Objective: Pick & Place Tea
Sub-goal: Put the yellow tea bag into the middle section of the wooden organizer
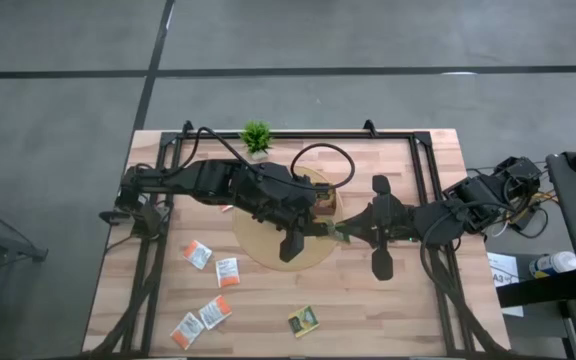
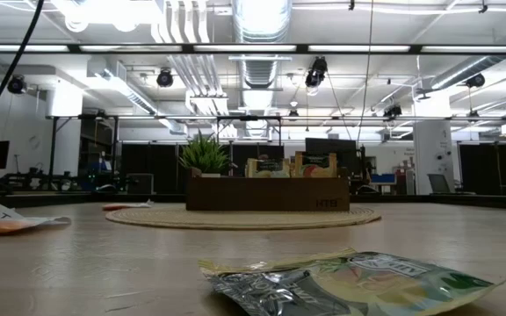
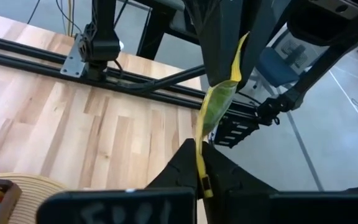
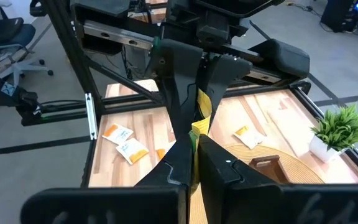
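tray (image 1: 320, 203) on round mat (image 1: 268, 250) mid-table, plant (image 1: 256, 137) behind — sachets (image 1: 213, 285) scattered left-front

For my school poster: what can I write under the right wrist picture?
Both grippers, left and right, pinch one green-and-yellow tea sachet above the table.

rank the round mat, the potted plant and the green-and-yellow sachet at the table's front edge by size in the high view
1. round mat, clearly largest, though partly under the arms
2. potted plant
3. green-and-yellow sachet
The plant and sachet look close in size; that order is unsure.
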